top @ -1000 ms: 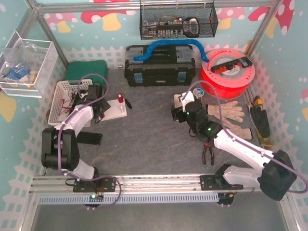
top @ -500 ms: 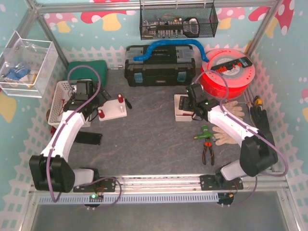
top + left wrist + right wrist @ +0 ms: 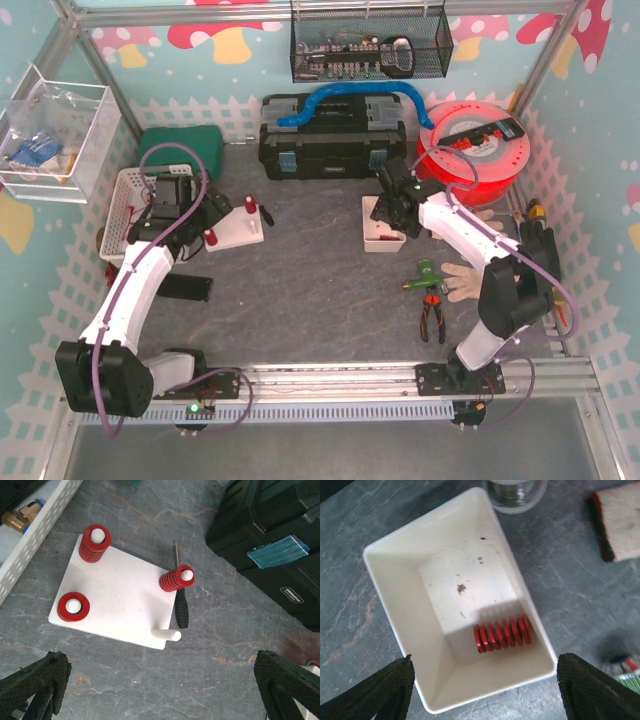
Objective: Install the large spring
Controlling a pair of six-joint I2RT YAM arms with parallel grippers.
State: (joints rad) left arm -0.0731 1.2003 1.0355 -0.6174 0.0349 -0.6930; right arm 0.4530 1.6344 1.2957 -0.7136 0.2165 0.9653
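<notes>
Seen from above, the right gripper (image 3: pixel 397 207) hovered over a white bin (image 3: pixel 383 243) right of centre, the left gripper (image 3: pixel 195 212) beside the peg board (image 3: pixel 240 228) at left. In the left wrist view its jaws gaped wide and empty above that board, where one bare peg (image 3: pixel 167 635) waited at the lower right corner. In the right wrist view the jaws were likewise spread; the large spring (image 3: pixel 502 632) lay sideways in the bin's lower right, so pinching it mid-length, clear of the wall, would likely serve best.
</notes>
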